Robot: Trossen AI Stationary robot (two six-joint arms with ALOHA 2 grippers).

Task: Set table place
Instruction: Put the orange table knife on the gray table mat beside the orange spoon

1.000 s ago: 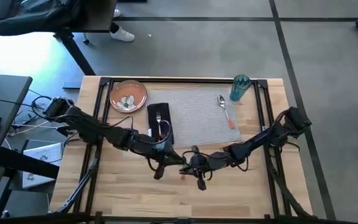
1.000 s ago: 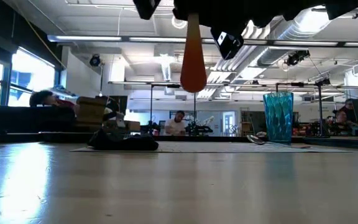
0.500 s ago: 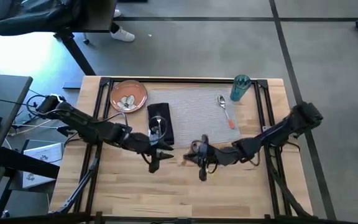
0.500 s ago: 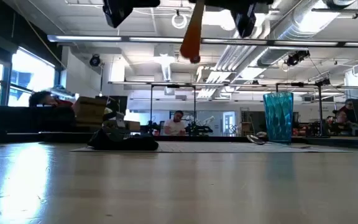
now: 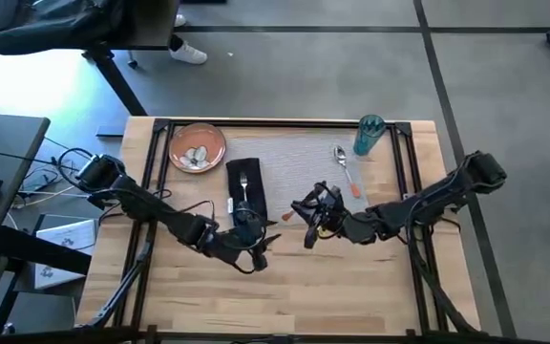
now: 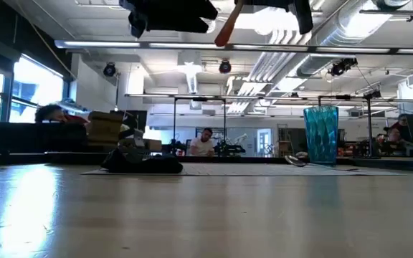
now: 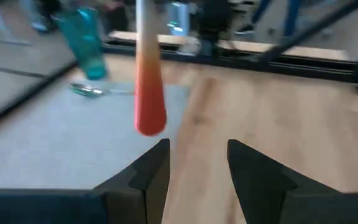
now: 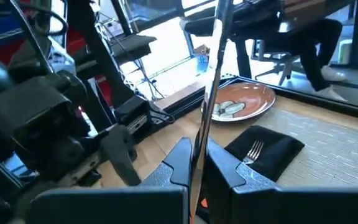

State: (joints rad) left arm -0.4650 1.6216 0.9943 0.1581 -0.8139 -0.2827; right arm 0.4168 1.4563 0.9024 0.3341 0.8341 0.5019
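One orange-handled knife (image 5: 292,214) is clamped between the right gripper (image 5: 315,212) fingers above the grey placemat (image 5: 304,177), near its 6 o'clock edge. At the placemat's 9 o'clock lies the black napkin (image 5: 244,188) carrying a fork (image 5: 243,183); plate (image 5: 197,146) at 10, spoon (image 5: 343,164) and teal cup (image 5: 368,135) toward 2. Left gripper (image 5: 254,250), fingers spread and empty, hovers over the wooden surface (image 5: 351,287).

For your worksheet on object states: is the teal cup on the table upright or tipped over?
Upright. The low view shows the teal cup standing straight on its base, and the high view looks down on its rim.
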